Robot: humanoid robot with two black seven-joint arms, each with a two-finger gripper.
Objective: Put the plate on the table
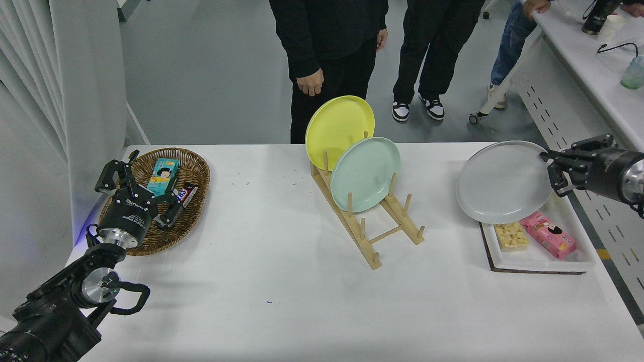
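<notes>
At the table's [302,311] right edge, the round, matte grey plate [503,182] is clamped by its right rim in the right gripper [551,171], held nearly flat above the far half of a white tray [533,259] of wrapped snacks. Two glossy plates are stood in a wooden peg rack [375,229]. The left gripper [138,183] is parked with jaws spread over a woven wicker basket [193,166].

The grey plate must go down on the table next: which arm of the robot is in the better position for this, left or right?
The right. The right gripper already holds the grey plate by its rim, above the white tray at the table edge. The left gripper is parked over the wicker basket.
</notes>
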